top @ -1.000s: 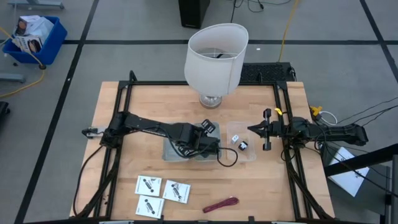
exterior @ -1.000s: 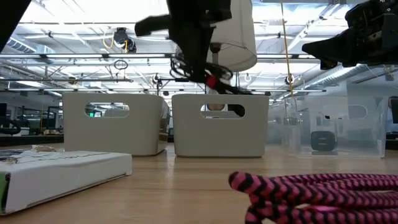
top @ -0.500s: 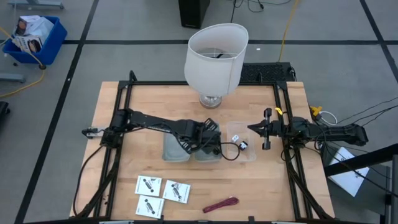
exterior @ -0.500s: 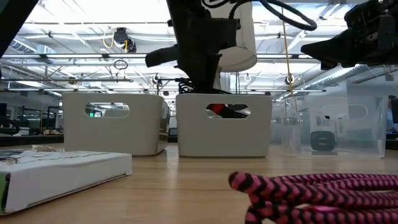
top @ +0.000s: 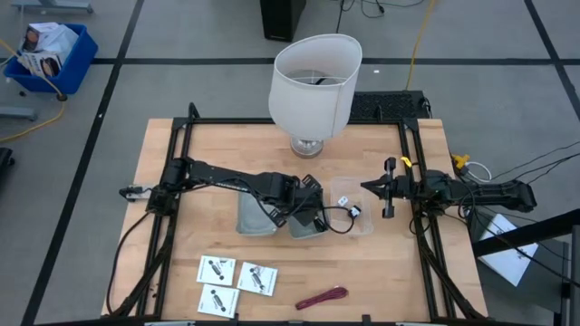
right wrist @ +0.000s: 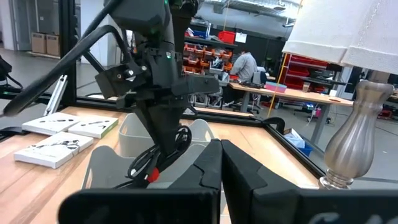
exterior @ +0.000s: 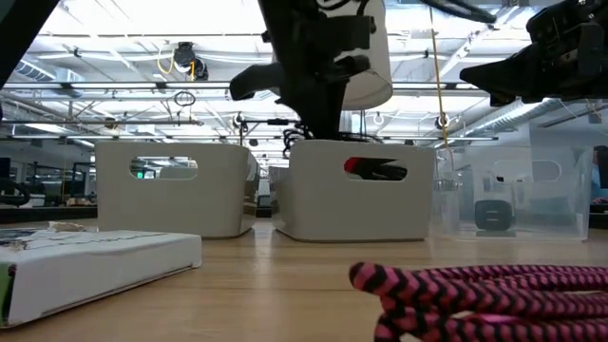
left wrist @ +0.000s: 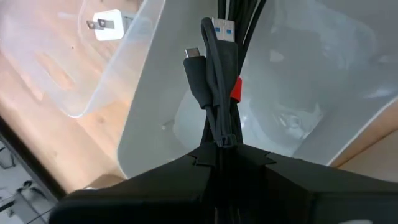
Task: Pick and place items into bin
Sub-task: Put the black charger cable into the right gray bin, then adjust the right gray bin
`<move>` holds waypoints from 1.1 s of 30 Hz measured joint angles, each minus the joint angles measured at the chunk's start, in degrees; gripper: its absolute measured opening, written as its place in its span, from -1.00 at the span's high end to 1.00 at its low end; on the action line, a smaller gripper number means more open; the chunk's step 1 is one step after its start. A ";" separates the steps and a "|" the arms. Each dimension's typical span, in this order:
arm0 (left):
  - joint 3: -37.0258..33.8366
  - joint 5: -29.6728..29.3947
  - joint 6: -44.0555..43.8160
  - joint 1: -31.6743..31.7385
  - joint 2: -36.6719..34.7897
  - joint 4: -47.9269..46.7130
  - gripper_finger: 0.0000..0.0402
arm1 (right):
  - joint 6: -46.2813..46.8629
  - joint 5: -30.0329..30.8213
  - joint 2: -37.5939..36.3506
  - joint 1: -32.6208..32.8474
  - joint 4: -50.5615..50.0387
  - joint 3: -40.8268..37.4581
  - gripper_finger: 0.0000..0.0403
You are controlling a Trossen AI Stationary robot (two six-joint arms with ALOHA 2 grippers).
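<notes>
black cable (left wrist: 219, 74), clamped in left gripper (left wrist: 225, 149), over bin (left wrist: 323, 68)

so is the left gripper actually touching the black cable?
Touching. Left wrist view: the left gripper is clamped on the bundled black cable, over a white bin.

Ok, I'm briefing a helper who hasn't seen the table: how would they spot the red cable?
Start at the big white lamp at the table's far edge, then go straight across to the near edge. The red cable lies there coiled, right of three white packets, and it is the only red, braided thing on the wood.

Red cable (exterior: 475, 299) cut off, perhaps.
</notes>
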 joint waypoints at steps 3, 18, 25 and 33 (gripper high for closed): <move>-1.83 0.19 -0.40 0.42 0.02 -0.14 0.87 | 0.26 -0.07 -0.01 0.00 0.00 0.00 1.00; -3.38 -5.76 -4.68 0.23 0.02 1.31 0.41 | 0.46 -0.09 -0.02 0.00 0.00 0.02 1.00; -1.35 -12.34 -9.86 -2.64 -1.46 1.47 0.37 | 0.40 -0.09 -0.02 0.00 0.00 0.01 1.00; -0.99 -5.25 -29.19 -10.99 -3.59 12.52 0.54 | -0.05 -0.09 0.24 0.00 0.37 0.02 1.00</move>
